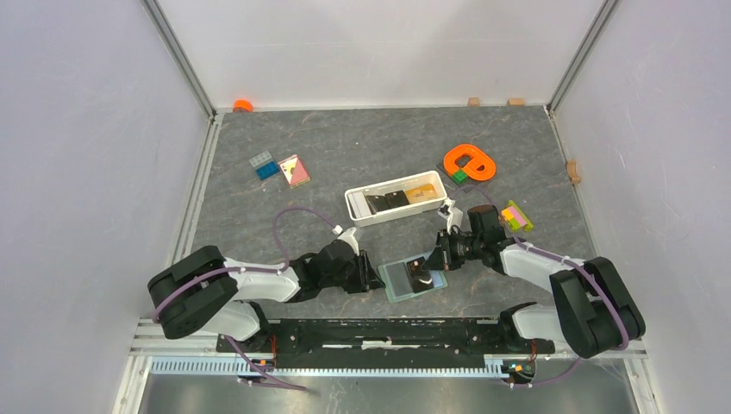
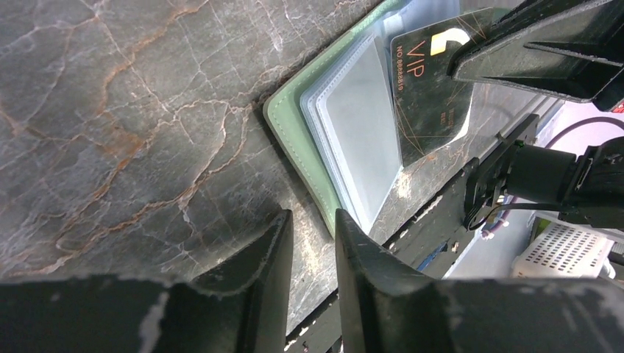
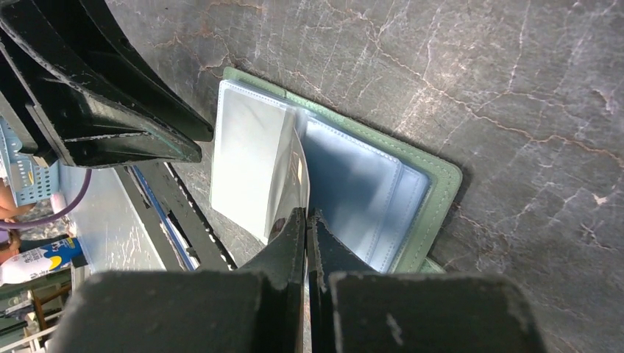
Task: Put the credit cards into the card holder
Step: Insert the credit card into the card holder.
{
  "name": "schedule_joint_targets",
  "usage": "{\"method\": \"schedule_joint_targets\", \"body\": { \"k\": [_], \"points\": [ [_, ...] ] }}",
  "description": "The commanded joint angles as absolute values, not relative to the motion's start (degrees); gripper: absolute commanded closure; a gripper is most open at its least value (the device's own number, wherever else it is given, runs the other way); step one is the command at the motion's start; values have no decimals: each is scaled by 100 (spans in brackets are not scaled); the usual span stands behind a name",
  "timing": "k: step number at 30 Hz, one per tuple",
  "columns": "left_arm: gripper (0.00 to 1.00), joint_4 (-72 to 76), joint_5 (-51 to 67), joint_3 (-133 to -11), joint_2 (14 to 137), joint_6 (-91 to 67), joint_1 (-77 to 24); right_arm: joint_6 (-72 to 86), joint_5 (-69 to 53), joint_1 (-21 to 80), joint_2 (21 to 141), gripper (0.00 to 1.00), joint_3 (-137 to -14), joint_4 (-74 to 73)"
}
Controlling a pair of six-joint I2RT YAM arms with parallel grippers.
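Note:
The card holder (image 1: 398,281) lies open on the table near the front, its green cover (image 2: 288,126) and clear sleeves (image 3: 250,165) facing up. My right gripper (image 1: 435,260) is shut on a black credit card (image 2: 430,92) marked VIP, holding it tilted over the holder's sleeves. From the right wrist view that card (image 3: 297,165) appears edge-on between the pressed fingers. My left gripper (image 2: 310,218) hovers low at the holder's left corner, its jaws a narrow gap apart with the holder's green edge between them. More credit cards, black (image 1: 384,203) and tan (image 1: 423,188), lie in a white tray.
The long white tray (image 1: 355,205) sits just behind the holder. An orange ring-shaped object (image 1: 470,162) and coloured blocks (image 1: 516,216) are at the back right, with more blocks (image 1: 278,168) at the back left. The black base rail (image 1: 388,332) runs along the near edge.

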State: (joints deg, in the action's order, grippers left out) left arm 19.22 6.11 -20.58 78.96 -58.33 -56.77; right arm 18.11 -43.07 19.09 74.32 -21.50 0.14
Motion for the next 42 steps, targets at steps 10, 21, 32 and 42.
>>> {"method": "schedule_joint_targets", "body": {
  "k": [10,21,32,42],
  "points": [
    [77,2200,624,-2147,8315,-5924,-5713,2119,-4140,1915,7719,100,-1884,699],
    [89,2048,598,-2241,8431,-5884,-5713,2283,-4092,1975,7880,100,-1811,1050],
    [93,1978,580,-2277,8453,-5869,-5712,2295,-4007,2171,7983,100,-1855,1039],
    [98,1908,502,-2251,8395,-5892,-5712,2146,-3264,2188,7824,100,-1700,426]
  ]
}}
